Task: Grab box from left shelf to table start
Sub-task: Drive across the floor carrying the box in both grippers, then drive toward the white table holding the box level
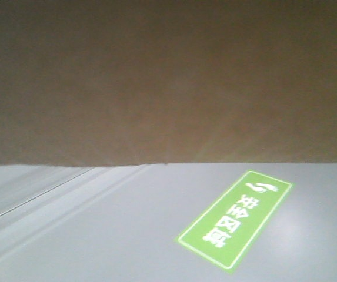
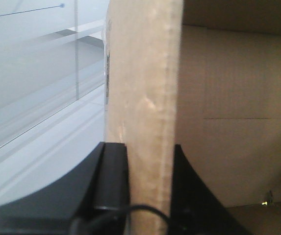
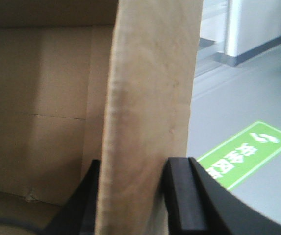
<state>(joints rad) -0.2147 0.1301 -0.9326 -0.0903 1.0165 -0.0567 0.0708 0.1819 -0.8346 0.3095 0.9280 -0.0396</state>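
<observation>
Cardboard fills my front view, so I judge the box (image 1: 168, 76) hangs straight ahead between my arms, long axis crosswise, left tool (image 2: 147, 169) clamped on its left wall, right tool (image 3: 133, 181) on its right, above the grey floor (image 1: 97, 229).

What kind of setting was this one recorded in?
Probably a warehouse or workshop hall: a smooth grey floor carrying a green floor sign with white characters, a white wall with grey skirting, and a large cardboard box.
</observation>
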